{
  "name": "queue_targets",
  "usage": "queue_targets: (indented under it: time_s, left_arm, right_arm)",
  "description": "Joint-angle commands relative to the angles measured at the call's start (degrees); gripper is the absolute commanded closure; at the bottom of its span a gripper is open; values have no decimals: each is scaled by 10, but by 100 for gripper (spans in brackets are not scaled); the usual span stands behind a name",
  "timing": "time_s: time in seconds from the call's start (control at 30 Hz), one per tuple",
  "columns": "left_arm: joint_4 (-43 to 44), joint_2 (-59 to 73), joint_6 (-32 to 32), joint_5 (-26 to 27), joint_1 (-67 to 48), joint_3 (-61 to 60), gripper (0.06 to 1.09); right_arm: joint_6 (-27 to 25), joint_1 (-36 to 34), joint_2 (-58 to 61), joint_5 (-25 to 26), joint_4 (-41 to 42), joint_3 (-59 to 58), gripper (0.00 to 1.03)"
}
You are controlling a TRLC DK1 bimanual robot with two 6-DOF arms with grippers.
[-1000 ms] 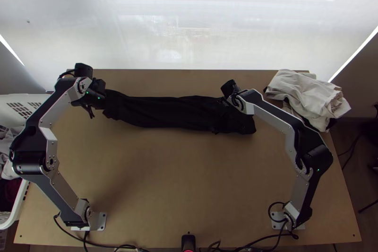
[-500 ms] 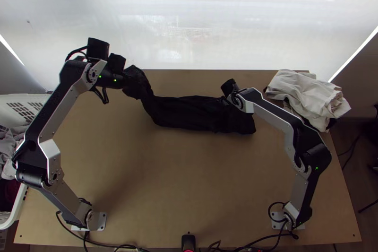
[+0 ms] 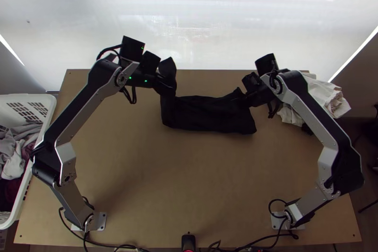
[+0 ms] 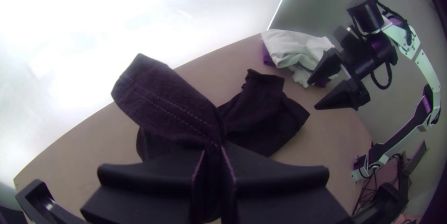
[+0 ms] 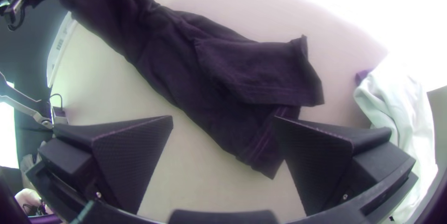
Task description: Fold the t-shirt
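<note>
two stitch lines (image 4: 160,105), left wrist view

Nothing here you can read.
Across the top view and both wrist views, you get no legible text, label, brand, number or sign.
</note>
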Motion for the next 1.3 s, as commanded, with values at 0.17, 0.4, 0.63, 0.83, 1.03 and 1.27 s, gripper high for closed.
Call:
queue_targets:
  time_s: [0.17, 0.4, 0.63, 0.83, 1.03, 1.27]
  left_arm:
    - [83, 77, -35, -15, -124, 54, 105]
    - [139, 153, -62, -28, -170, 75, 105]
    - [212, 211, -115, -46, -194, 88, 105]
    - [222, 270, -140, -48, -204, 157, 105]
    - [255, 297, -142, -51, -222, 167, 105]
    - [277, 317, -150, -55, -238, 182, 105]
  right_arm:
    - [-1, -65, -137, -6, -35, -54, 4]
    - [-1, -85, -175, -6, -40, -97, 4]
    - [9, -82, -189, -6, -43, -125, 4]
    - [16, -80, -186, -6, -45, -127, 4]
    - [18, -82, -185, -6, -46, -131, 4]
    - [18, -90, -197, -5, -52, -147, 4]
